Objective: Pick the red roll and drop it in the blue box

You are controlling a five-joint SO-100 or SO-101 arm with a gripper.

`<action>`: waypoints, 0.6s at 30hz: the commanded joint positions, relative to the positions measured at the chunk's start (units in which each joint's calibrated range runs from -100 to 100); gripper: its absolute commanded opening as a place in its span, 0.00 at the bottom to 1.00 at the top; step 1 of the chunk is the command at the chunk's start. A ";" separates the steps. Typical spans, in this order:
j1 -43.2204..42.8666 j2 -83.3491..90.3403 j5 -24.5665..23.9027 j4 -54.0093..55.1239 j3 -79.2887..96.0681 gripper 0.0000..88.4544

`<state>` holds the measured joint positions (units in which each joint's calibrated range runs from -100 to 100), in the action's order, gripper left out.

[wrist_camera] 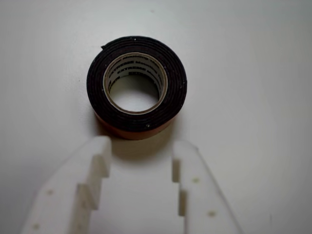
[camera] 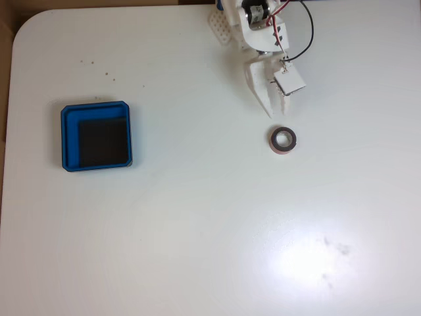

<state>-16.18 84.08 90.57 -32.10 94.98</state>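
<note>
The roll (wrist_camera: 136, 87) lies flat on the table (camera: 197, 230), just ahead of the gripper (wrist_camera: 142, 148) and well apart from the box (camera: 96, 136) at the fixed view's left. The fingers stand only slightly open, much narrower than the roll, holding nothing. Best to widen well, keep centred, then descend so both tips straddle the red side.

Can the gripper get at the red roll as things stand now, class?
Probably yes. The gripper is only slightly open, its fingertips just short of the red roll in the wrist view. The roll lies flat on bare table, nothing between or beside it, and the blue box sits far away.
</note>
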 commanded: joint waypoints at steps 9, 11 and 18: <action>-0.48 -16.77 -0.03 0.01 -17.71 0.06; -0.48 -18.86 0.32 -2.30 -20.49 0.06; -0.48 -27.64 0.58 -21.12 -34.06 0.07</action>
<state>-16.18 59.27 90.90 -46.47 69.42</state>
